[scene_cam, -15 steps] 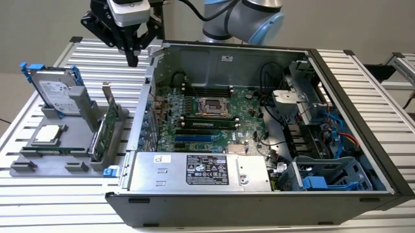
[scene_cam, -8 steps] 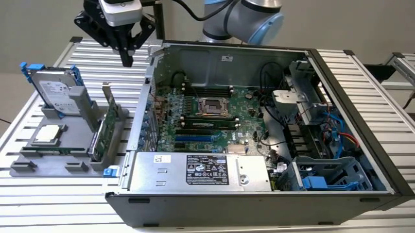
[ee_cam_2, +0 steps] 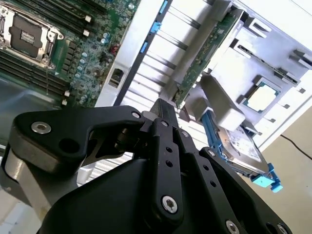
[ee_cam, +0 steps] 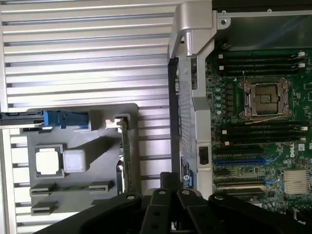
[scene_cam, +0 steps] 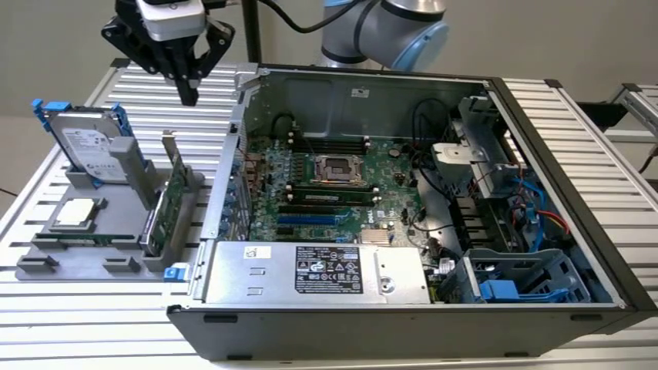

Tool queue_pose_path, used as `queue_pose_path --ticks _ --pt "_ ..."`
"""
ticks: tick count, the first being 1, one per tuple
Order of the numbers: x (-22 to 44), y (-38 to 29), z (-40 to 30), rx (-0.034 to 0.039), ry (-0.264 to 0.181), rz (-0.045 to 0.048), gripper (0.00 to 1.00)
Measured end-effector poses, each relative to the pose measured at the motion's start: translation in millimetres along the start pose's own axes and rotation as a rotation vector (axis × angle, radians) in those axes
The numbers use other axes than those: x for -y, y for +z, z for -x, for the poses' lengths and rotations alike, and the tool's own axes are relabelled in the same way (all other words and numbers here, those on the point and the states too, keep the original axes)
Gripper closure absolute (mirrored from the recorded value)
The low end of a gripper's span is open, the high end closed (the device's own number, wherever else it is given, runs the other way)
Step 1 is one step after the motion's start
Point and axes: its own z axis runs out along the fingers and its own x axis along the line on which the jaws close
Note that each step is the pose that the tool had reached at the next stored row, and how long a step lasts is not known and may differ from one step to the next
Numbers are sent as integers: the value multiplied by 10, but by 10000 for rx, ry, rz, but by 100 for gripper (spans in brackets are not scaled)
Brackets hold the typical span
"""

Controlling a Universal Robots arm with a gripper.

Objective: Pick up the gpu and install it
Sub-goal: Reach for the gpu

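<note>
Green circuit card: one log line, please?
black gripper: shut, empty | thin green circuit-board card: upright in grey plastic holder, not held

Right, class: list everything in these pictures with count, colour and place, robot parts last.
gpu: one, green, upright in holder
hard drive: one, silver with blue rails, upright in holder
processor chip: one, silver, flat in holder
memory stick: one, green, in holder
holder: one, grey, on table
computer case: one, black, open, beside holder
motherboard: one, green, inside case
table: one, silver, slatted
arm: one, grey and blue, behind case
gripper: one, black, shut, empty, above holder
</note>
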Motion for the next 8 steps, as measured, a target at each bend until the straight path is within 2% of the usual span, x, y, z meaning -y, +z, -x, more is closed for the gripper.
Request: queue_pose_path --ticks 8 --pt "14 -4 -195 0 0 0 100"
